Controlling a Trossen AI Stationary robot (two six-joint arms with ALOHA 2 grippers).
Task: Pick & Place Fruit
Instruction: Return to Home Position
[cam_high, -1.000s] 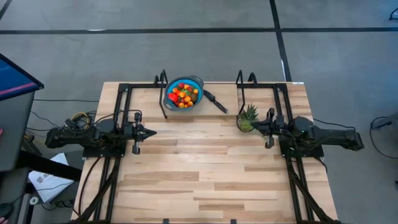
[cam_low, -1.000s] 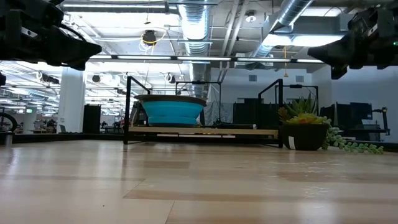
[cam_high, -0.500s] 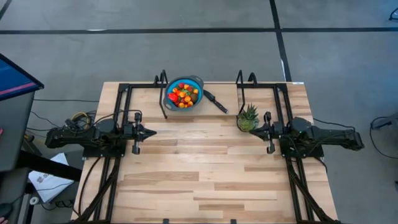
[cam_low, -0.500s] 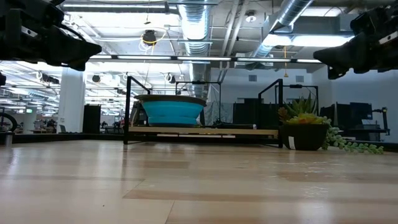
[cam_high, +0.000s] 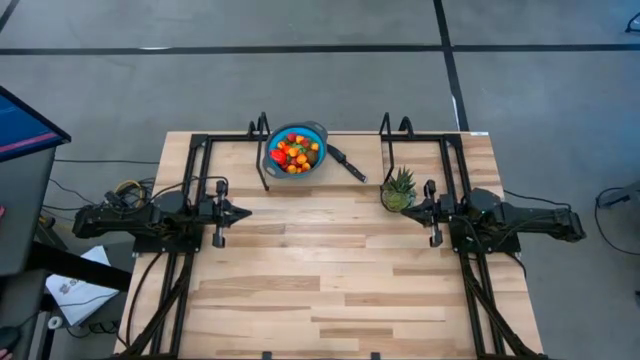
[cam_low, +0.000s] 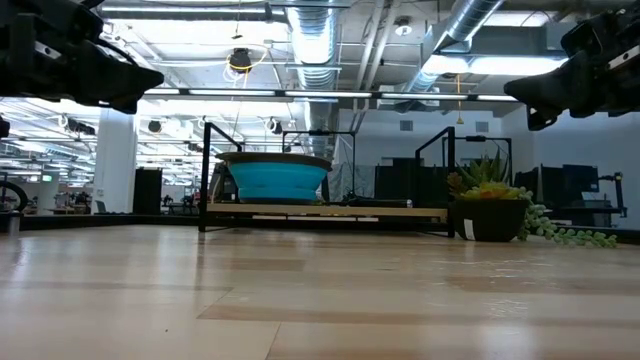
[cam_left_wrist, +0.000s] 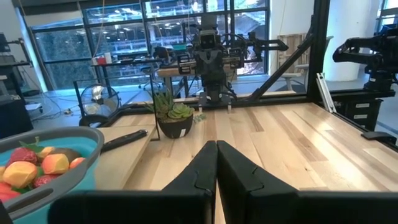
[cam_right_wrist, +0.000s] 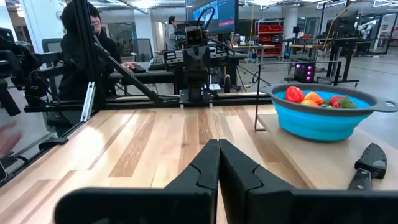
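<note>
Red and orange fruit (cam_high: 294, 153), blue bowl (cam_right_wrist: 323, 122), pale planked table (cam_high: 330, 270).

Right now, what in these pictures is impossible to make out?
High view: the fruit is too small to count or name.
Low view: the blue bowl's wall hides the fruit fully.
Left wrist view: the picture's edge cuts off the blue bowl.
Low view: the left gripper and right gripper show side-on; their jaws cannot be read there.

Flooding the counter (cam_high: 330, 270) with bright, even light from above, throwing only faint, soft shadows beside the arms (cam_high: 130, 220). Glaring hard from ceiling lights (cam_low: 470, 63) in the low view, turning the arms there into silhouettes. Spreading a pale sheen over the nearest wood. Rendering the left gripper (cam_left_wrist: 216, 146) almost black against the bright planks.
</note>
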